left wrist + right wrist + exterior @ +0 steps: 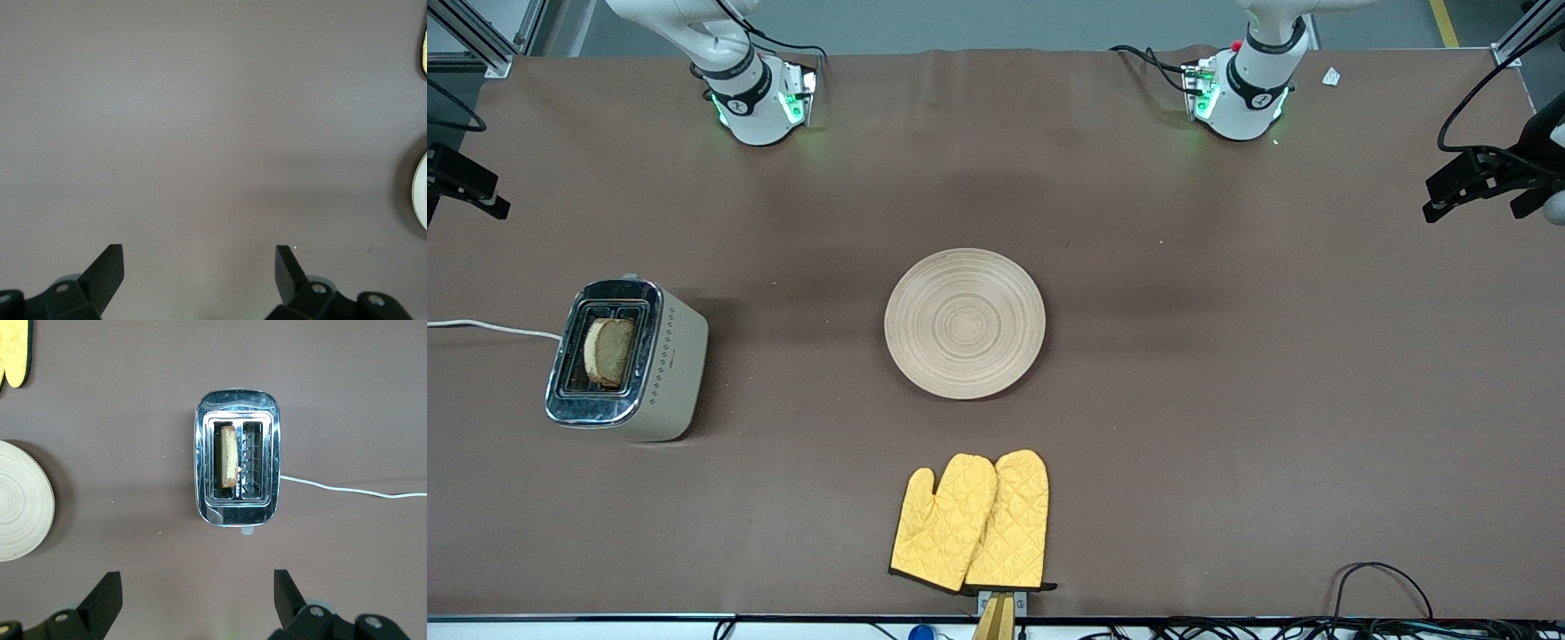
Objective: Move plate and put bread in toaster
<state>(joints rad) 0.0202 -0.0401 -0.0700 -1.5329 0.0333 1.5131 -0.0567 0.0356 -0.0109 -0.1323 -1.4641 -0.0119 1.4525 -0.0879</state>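
Observation:
The pale wooden plate (965, 323) lies bare at the middle of the table. The cream toaster (627, 360) stands toward the right arm's end, with the brown bread (609, 351) upright in its slot on the plate's side. In the right wrist view the toaster (237, 407), the bread (229, 457) and part of the plate (20, 500) show below. My right gripper (198, 590) is open and empty, high over the table near the toaster. My left gripper (199, 267) is open and empty over bare table, with the plate's edge (420, 200) just showing. Both grippers show in the front view.
A pair of yellow oven mitts (971, 523) lies near the table's front edge, nearer the front camera than the plate. The toaster's white cord (489, 327) runs off the right arm's end of the table. Both arm bases stand along the back edge.

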